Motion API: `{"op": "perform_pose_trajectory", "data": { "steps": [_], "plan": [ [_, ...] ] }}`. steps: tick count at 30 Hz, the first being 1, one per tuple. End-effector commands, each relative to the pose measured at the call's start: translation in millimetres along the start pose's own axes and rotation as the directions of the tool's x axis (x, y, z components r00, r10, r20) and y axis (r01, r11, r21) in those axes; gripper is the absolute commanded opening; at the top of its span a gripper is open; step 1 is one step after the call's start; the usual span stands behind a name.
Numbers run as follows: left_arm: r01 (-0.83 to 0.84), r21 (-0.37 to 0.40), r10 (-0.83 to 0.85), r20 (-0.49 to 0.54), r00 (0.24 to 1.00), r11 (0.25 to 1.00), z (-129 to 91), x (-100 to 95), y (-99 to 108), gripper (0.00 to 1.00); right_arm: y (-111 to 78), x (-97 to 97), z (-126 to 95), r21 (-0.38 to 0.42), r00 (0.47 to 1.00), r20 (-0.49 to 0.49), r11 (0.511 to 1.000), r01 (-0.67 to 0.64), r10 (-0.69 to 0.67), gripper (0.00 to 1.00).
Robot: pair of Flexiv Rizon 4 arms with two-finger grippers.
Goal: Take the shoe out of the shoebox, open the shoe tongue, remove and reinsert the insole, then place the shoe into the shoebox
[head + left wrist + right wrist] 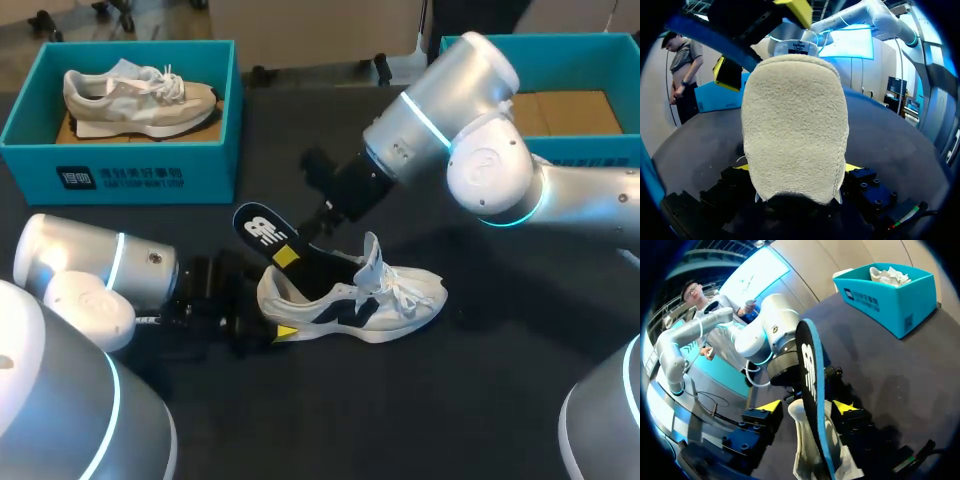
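The fuzzy heel of the white and navy shoe (370, 300) is squeezed tight in the left gripper (797, 167). The shoe stands on the dark table (480, 400). The right gripper (806, 406) pinches the black foam insole (262, 228), which sticks half out of the shoe. This looks like the insole step. The next move likely needs a slow, straight slide.

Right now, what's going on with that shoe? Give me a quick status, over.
Left gripper shut on shoe heel. Right gripper at insole, grip unclear. Insole sticks up from shoe. Left shoebox holds second shoe.
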State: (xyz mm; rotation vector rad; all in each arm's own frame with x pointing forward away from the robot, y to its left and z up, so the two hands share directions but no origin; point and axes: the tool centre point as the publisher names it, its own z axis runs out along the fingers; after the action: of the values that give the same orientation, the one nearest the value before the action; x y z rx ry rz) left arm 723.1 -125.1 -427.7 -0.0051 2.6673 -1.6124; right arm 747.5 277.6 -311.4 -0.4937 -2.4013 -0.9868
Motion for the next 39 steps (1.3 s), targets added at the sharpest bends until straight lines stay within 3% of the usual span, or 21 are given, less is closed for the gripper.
{"op": "perform_pose_trajectory", "data": {
  "steps": [1, 13, 20, 24, 25, 28, 31, 39],
  "plan": [
    [0.000, -0.003, 0.000, 0.001, 1.000, 1.000, 4, 0.8, 4, 0.00, 9.6, -7.3, 2, 0.036, 1.000, -0.027, 0.999, 0.010, -0.009, 0.43],
    [0.000, -0.003, 0.000, 0.001, 1.000, 1.000, 4, 0.8, 4, 0.00, 7.3, -16.4, -6, 0.080, 0.997, -0.071, 0.997, 0.021, -0.015, 0.40],
    [0.000, -0.003, 0.000, 0.001, 1.000, 1.000, 4, 0.8, 4, 0.00, 13.9, -15.5, 4, 0.038, 0.994, -0.101, 0.999, 0.032, -0.028, 0.05],
    [0.000, -0.003, 0.000, 0.001, 1.000, 1.000, 4, 0.8, 4, 0.00, 13.2, -13.4, 9, 0.024, 0.994, -0.110, 0.999, 0.025, -0.023, 0.04],
    [0.000, -0.003, 0.000, 0.001, 1.000, 1.000, 4, 0.8, 4, 0.00, 13.0, -13.0, 10, 0.023, 0.994, -0.111, 0.999, 0.027, -0.024, 0.05],
    [0.000, -0.003, 0.000, 0.001, 1.000, 1.000, 4, 0.8, 4, 0.00, 13.4, -11.0, 8, 0.029, 0.995, -0.102, 0.999, 0.025, -0.022, 0.34],
    [0.000, -0.003, 0.000, 0.001, 1.000, 1.000, 4, 0.8, 4, 0.00, 13.7, -9.7, 5, 0.036, 0.995, -0.099, 0.999, 0.022, -0.018, 0.43],
    [0.000, -0.003, 0.000, 0.001, 1.000, 1.000, 4, 0.8, 4, 0.00, 10.6, -9.8, 7, 0.058, 0.992, -0.130, 0.998, 0.015, -0.007, 0.40]
  ]
}}
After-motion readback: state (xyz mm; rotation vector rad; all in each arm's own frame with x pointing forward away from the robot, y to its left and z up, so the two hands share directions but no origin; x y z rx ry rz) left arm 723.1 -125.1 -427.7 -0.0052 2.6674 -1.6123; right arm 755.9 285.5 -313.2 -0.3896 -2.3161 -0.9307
